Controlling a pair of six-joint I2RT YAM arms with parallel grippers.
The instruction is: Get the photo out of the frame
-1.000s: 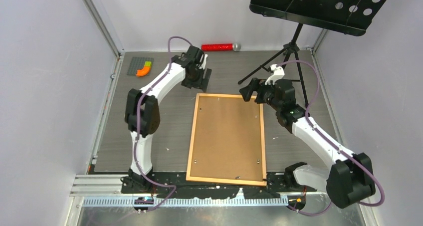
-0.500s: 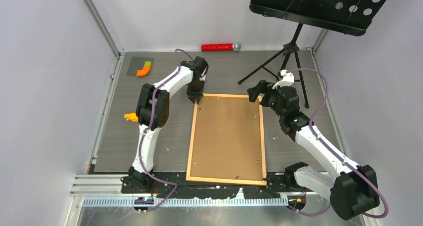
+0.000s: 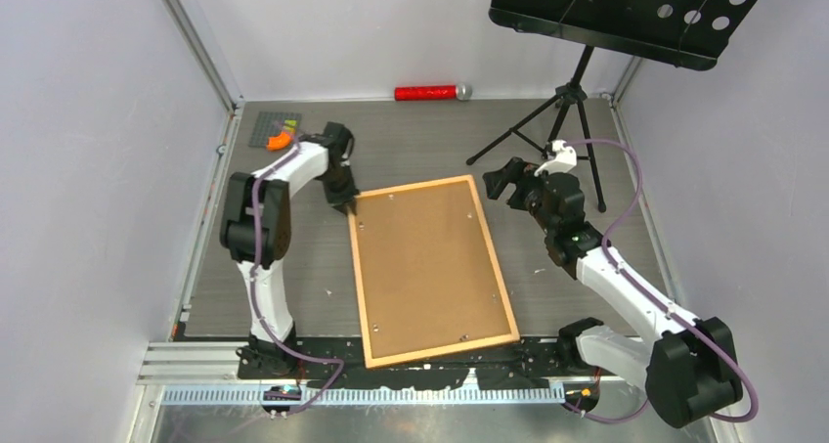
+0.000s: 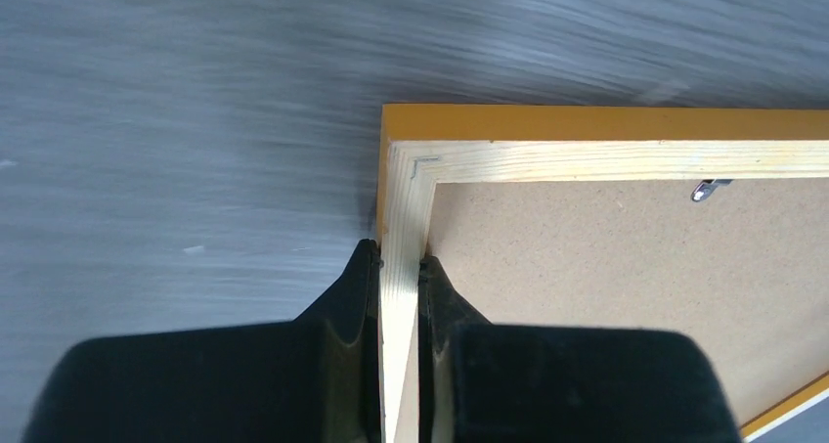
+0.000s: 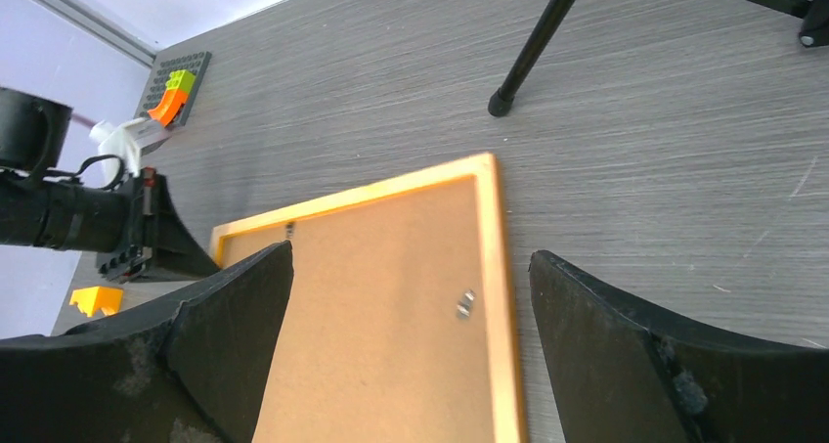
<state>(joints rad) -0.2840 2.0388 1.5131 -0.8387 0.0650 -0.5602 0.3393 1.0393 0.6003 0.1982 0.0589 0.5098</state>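
The orange frame (image 3: 358, 287) lies flat and slanted on the counter (image 3: 430, 140), with its brown backing board (image 3: 425, 267) facing up. The left gripper (image 4: 399, 257) pinches the frame's side by its far left corner. The right gripper (image 3: 501, 181) is wide open near the far right corner, holding nothing.

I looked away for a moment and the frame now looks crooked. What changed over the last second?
The left gripper came down, clamped the frame on its far-left corner rail and pulled it left, so the frame swung askew. The right gripper stayed open near the far-right corner. The backing board is still in place and the music stand has not moved.
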